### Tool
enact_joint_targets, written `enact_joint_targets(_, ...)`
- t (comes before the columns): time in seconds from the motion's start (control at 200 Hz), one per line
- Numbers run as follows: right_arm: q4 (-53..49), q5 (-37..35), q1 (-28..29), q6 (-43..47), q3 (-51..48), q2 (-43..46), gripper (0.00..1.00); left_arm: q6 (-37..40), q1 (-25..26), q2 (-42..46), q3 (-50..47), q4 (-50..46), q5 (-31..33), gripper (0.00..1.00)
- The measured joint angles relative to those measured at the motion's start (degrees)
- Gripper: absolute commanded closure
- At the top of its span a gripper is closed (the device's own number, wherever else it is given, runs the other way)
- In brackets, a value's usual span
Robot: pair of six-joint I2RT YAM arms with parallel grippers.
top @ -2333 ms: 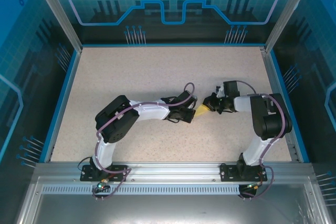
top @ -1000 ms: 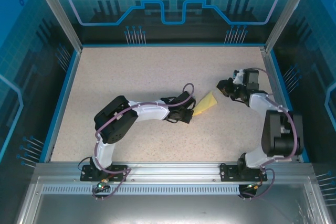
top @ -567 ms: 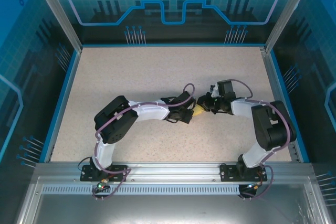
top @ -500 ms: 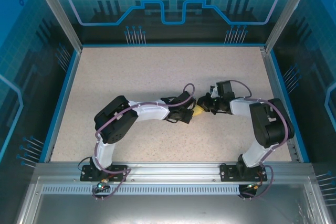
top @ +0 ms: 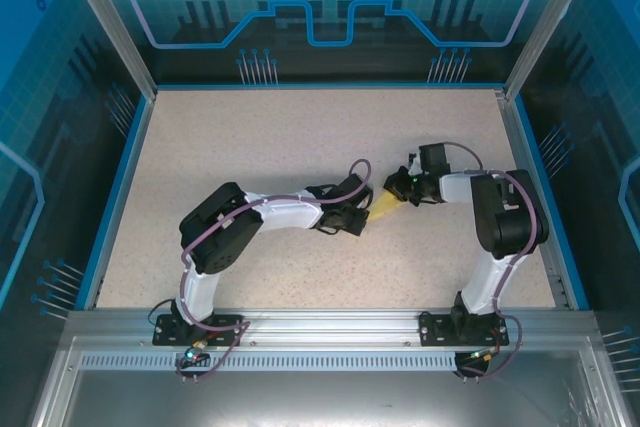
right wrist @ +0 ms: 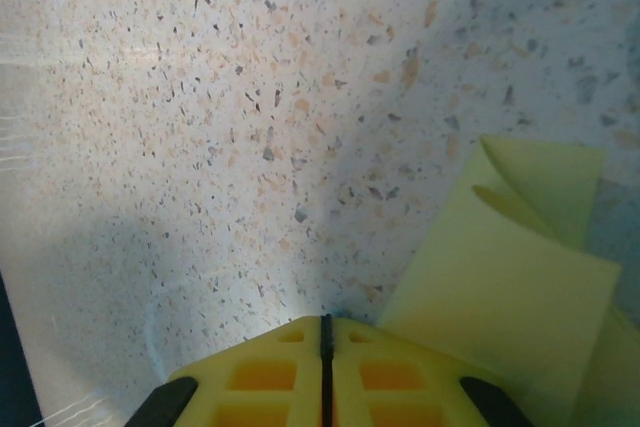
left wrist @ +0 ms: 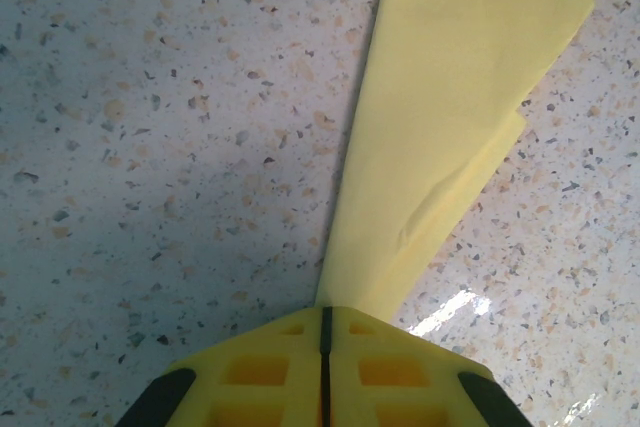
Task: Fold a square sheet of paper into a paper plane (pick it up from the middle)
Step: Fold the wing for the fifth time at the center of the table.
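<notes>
The square sheet of paper (top: 386, 208) is folded into a narrow pale-yellow dart and lies flat on the table mid-right. In the left wrist view the paper (left wrist: 450, 117) runs from under my fingertips up to the top right. My left gripper (top: 363, 218) (left wrist: 322, 309) is shut, its yellow tips down on the paper's narrow near end. My right gripper (top: 392, 187) (right wrist: 322, 319) is shut too, with its tips at the table just beside the paper's wide far end. In the right wrist view the layered paper (right wrist: 510, 287) lies to the right of those tips.
Speckled beige tabletop (top: 260, 137) lies inside a blue rim, with aluminium posts and glass walls around it. Both arms reach in from the near edge and meet right of centre. The right arm's elbow (top: 505, 217) stands near the right rim.
A second ago the right gripper was off the paper at the back right. It swung in onto the paper beside the left gripper, then drew back toward the wide end. The left gripper stayed put.
</notes>
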State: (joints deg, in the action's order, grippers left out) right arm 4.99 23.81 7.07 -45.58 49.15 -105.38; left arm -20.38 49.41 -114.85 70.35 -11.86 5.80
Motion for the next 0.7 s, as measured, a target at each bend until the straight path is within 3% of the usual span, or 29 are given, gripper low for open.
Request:
enact_joint_targets(0.41, 3.72, 9.68, -3.69, -2.51, 0.11, -3.06, 0.91, -0.02, 0.02, 0.22, -0.59, 0.35, 0.02, 0.92)
enact_joint_targets(0.7, 4.07, 6.38, -7.69, -2.27, 2.27, -3.69, 0.91, -0.02, 0.17, 0.48, -0.79, 0.17, 0.63, 0.92)
